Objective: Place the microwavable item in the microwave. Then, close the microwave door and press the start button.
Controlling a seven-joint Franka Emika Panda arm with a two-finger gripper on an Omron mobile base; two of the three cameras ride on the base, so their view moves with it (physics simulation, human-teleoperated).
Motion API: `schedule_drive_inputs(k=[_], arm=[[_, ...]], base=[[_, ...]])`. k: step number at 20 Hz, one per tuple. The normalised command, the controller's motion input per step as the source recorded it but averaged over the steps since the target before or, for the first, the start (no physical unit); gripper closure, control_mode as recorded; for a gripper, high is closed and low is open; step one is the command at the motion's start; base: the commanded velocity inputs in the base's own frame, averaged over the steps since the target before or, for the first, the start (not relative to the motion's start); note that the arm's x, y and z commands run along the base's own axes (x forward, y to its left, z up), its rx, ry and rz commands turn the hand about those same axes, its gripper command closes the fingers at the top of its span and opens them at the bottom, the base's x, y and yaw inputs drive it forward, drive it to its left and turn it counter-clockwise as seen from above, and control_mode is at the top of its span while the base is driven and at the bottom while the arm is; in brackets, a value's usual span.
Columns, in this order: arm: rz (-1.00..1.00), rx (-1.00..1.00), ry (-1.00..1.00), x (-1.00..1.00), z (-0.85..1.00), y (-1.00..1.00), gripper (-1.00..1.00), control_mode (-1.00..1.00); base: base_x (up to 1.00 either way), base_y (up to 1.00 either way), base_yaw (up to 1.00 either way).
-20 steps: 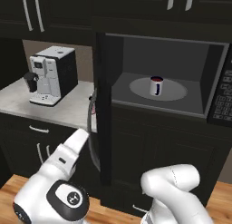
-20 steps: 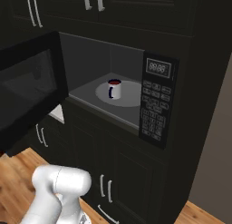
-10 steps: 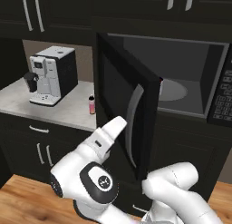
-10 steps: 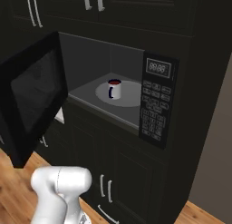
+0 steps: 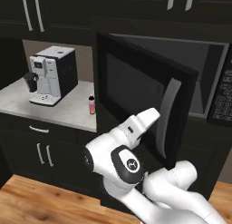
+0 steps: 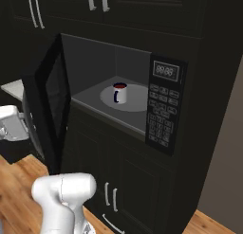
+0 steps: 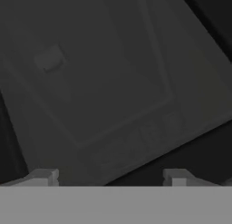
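Mug [image 6: 119, 93], small and white with a dark blue handle and dark red inside, stands upright on the round grey turntable [image 6: 137, 99] inside the microwave [image 6: 142, 86], seen in the right base view. Going left to right in the left base view: a white coffee machine [image 5: 49, 75] sits on a pale grey counter [image 5: 59, 109], and a slim pink bottle [image 5: 92, 104] with a black cap stands at the counter's right end, beside the oven. Next comes the microwave door [image 5: 140, 94], wide and black with a dark glass window, swung partway across the opening, its long silver handle [image 5: 168, 114] running down the free edge. The white arm rises in front of the door, its hand close to the door's outer face; whether it touches the door is hard to tell. At far right is the keypad panel [image 5: 223, 98]. In the hand view, the gripper [image 7: 108, 175] has its two fingertips set wide apart with nothing between them, facing the dark glass of the door from close by.
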Motion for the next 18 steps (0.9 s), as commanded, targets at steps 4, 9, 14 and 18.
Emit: schedule_drive_inputs(k=[4, 9, 14, 18], arm=[[-0.14, 0.01, 0.00, 0.17, 0.12, -0.84, -1.00, -1.00], [-0.09, 0.00, 0.00, 0.24, 0.13, -0.74, -1.00, -1.00], [-0.02, 0.00, 0.00, 0.38, 0.09, -0.60, -1.00, -1.00], [0.00, 0.00, 0.00, 0.50, 0.13, -0.48, -1.00, -1.00]], base=[[0.00, 0.00, 0.00], [0.00, 0.00, 0.00], [0.00, 0.00, 0.00], [0.00, 0.00, 0.00]])
